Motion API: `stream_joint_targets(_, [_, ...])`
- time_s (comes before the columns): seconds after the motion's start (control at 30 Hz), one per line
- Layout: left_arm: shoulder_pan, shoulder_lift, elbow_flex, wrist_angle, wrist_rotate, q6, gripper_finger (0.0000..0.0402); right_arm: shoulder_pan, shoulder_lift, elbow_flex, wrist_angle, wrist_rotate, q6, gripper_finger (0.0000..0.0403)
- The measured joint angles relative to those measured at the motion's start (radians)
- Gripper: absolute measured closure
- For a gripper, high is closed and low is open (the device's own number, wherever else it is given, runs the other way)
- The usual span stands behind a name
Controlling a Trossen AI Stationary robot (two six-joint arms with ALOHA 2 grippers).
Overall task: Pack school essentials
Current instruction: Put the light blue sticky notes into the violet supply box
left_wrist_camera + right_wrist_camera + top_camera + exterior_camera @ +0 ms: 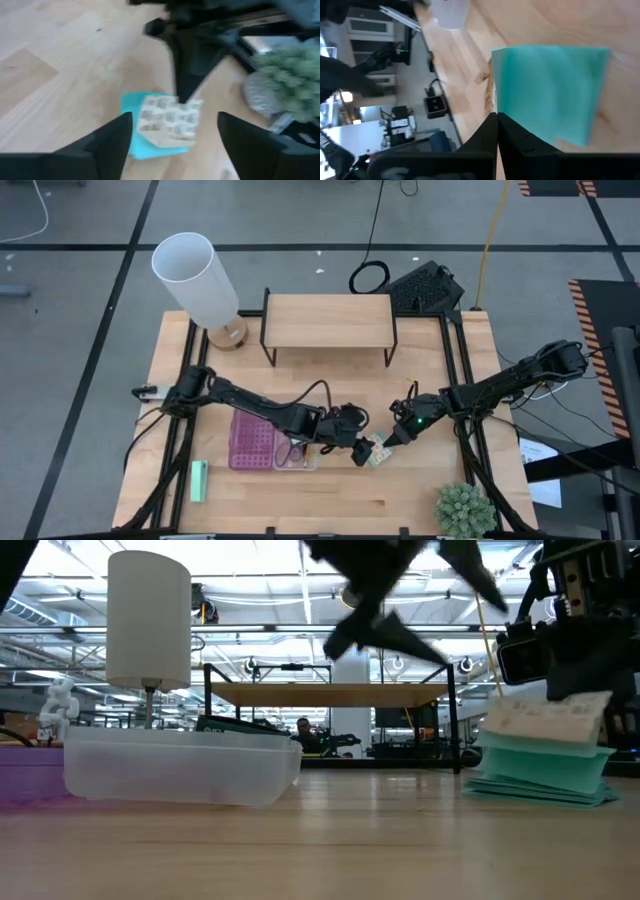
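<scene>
Far left on the table (420,490): a mint-green block (199,481), lying flat near the front edge with its long side running front to back. Behind it, at the back left corner, a white lamp (196,278) on a wooden foot. Next along, a purple studded case (252,441) with its clear half (180,768) opened out toward the middle; seen from table height as a frosted tub sitting flat on the wood. At the back centre, a low wooden shelf (328,320) on a black frame.

Just past the case's clear half, the left gripper (362,452), reached in from the left well above the table, fingers (107,142) spread wide apart and gripping nothing. Directly ahead of those fingers, between their tips and slightly beyond, the small teal-and-beige pad (162,124).

Pad (377,453) near the front centre of the table, between the two grippers, just right of the left one. Teal sheets at the bottom resting on the wood, beige printed cover on top lifted at one side, so the stack fans open like a wedge. Roughly square, so no clear long side; edges skewed diagonally to the table's edges.

Right gripper (391,439) coming in from the right and touching the pad's back-right edge, fingers (492,137) pressed together, with the pad's cover at their tips; actual pinch on the cover not clear enough to tell.

Front right corner: a small green potted plant (464,510).
</scene>
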Motion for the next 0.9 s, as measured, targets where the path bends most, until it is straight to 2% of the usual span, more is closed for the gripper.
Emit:
stream_joint_targets(0.1, [0.021,0.03,0.0,0.003,0.03,-0.004,0.0081,0.0,-0.001,-0.001,-0.023,0.009,0.021,0.0403])
stream_joint_targets(0.23, [0.044,0.046,0.0,0.022,0.085,-0.015,0.0082,0.0,-0.001,-0.001,-0.042,0.032,0.082,0.0392])
stream_joint_targets(0.3, [0.05,0.051,0.0,0.05,0.103,-0.008,0.0104,-0.001,-0.001,-0.001,-0.06,0.034,0.103,0.0375])
stream_joint_targets(0.4, [0.051,0.052,0.0,0.111,0.147,0.05,0.0158,-0.008,-0.001,-0.001,-0.06,0.033,0.105,0.0343])
stream_joint_targets(0.57, [0.034,0.05,0.0,0.102,0.131,0.134,0.0258,-0.011,-0.001,-0.001,-0.069,0.003,0.159,0.0295])
stream_joint_targets(0.67, [0.037,0.063,0.0,0.114,0.122,0.188,0.0305,-0.015,-0.001,-0.001,-0.123,-0.025,0.182,0.0275])
stream_joint_targets(0.77, [0.044,0.087,0.001,0.136,0.166,0.218,0.0334,-0.014,-0.001,-0.001,-0.193,-0.039,0.182,0.0265])
stream_joint_targets(0.9, [0.064,0.09,0.0,0.056,0.245,0.11,0.0339,-0.014,-0.001,-0.002,-0.236,-0.079,0.164,0.0262])
